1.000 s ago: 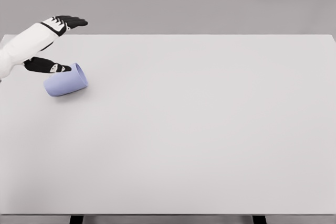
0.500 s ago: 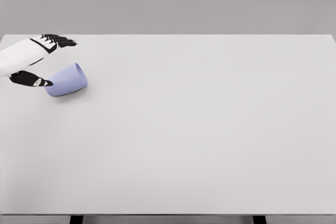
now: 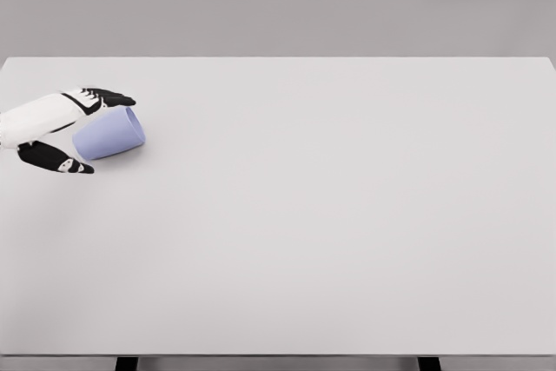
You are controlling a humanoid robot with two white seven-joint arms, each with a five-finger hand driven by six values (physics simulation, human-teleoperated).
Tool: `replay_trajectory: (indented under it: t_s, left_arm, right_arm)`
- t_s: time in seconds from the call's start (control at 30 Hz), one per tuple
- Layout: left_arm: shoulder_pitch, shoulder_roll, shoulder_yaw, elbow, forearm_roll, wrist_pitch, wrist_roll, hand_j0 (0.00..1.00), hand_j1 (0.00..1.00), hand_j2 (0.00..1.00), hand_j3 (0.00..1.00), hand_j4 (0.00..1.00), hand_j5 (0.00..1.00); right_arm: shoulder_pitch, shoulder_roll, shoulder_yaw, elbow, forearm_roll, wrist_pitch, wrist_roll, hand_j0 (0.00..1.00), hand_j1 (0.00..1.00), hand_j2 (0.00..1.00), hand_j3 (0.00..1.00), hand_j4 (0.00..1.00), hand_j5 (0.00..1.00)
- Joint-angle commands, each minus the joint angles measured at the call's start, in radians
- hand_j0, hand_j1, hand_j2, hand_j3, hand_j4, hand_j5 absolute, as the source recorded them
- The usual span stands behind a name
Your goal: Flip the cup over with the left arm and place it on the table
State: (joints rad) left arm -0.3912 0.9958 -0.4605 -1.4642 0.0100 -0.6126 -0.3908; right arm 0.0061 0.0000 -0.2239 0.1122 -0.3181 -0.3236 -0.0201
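Note:
A pale blue cup [image 3: 110, 135] lies on its side at the far left of the white table [image 3: 330, 206], its mouth turned to the right. My left hand [image 3: 82, 132] comes in from the left edge and straddles the cup's closed end. Its black fingers [image 3: 113, 97] reach over the top of the cup, and the thumb [image 3: 61, 161] lies below and in front of it. The hand is spread wide and has no hold on the cup. The right arm is out of the picture.
The table's left edge runs close beside the hand. Its front edge lies along the bottom of the picture, with two dark legs [image 3: 127, 362] below it.
My left hand drew back to the left, then dropped lower so that fingers and thumb now bracket the cup's closed end. The cup has stayed in place.

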Motion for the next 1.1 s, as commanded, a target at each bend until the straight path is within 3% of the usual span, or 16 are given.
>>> replay_trajectory:
  t_s: [0.0, 0.27, 0.4, 0.53, 0.73, 1.07]
  left_arm:
    - [0.0, 0.009, -0.026, -0.042, 0.097, 0.002, -0.063, 1.0, 1.0, 1.0, 1.0, 1.0, 1.0]
    - [-0.005, 0.006, -0.023, -0.061, 0.116, 0.08, -0.071, 1.0, 1.0, 1.0, 1.0, 1.0, 1.0]
    - [-0.017, -0.016, -0.023, 0.019, 0.091, 0.088, -0.063, 1.0, 1.0, 1.0, 1.0, 1.0, 1.0]
    - [-0.029, -0.034, -0.021, 0.028, 0.094, 0.097, -0.065, 1.0, 1.0, 1.0, 1.0, 1.0, 1.0]
    - [-0.077, -0.036, -0.075, 0.036, 0.108, 0.33, -0.066, 1.0, 1.0, 1.0, 1.0, 1.0, 1.0]
    - [-0.118, -0.082, -0.098, 0.051, 0.097, 0.45, -0.068, 1.0, 1.0, 1.0, 1.0, 1.0, 1.0]
  right_arm:
    - [0.0, 0.0, 0.0, 0.0, -0.001, 0.0, 0.0, 1.0, 1.0, 1.0, 1.0, 1.0, 1.0]
    - [0.0, 0.0, 0.0, 0.0, -0.001, 0.0, 0.0, 1.0, 1.0, 1.0, 1.0, 1.0, 1.0]
    - [0.0, 0.0, 0.0, 0.0, -0.001, 0.0, 0.0, 1.0, 1.0, 1.0, 1.0, 1.0, 1.0]
    - [0.0, 0.0, 0.0, 0.0, -0.001, 0.0, 0.0, 1.0, 1.0, 1.0, 1.0, 1.0, 1.0]
    - [0.0, 0.0, 0.0, 0.0, -0.001, 0.0, 0.0, 1.0, 1.0, 1.0, 1.0, 1.0, 1.0]
    - [0.0, 0.0, 0.0, 0.0, -0.001, 0.0, 0.0, 1.0, 1.0, 1.0, 1.0, 1.0, 1.0]
